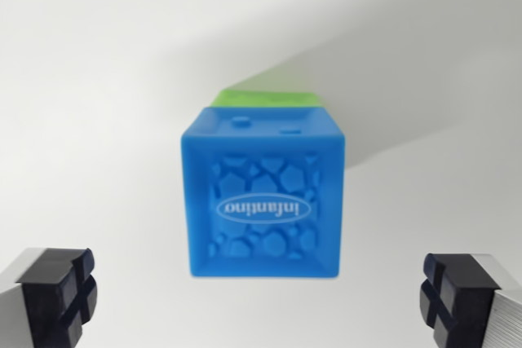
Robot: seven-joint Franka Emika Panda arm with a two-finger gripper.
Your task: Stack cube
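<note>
A blue cube (263, 193) with a pebble pattern and an oval "infantino" label fills the middle of the wrist view. A green cube (265, 97) shows only as a strip past its far top edge. My gripper (261, 297) is open, with its two black-padded fingers at the lower corners: the left finger (59, 292) and the right finger (458, 295). The blue cube lies between and beyond the fingertips, and nothing is held.
The blue cube sits on the green cube, which rests on a plain white surface (98, 79). A soft grey shadow (408, 95) runs from the cubes toward the wrist view's upper right.
</note>
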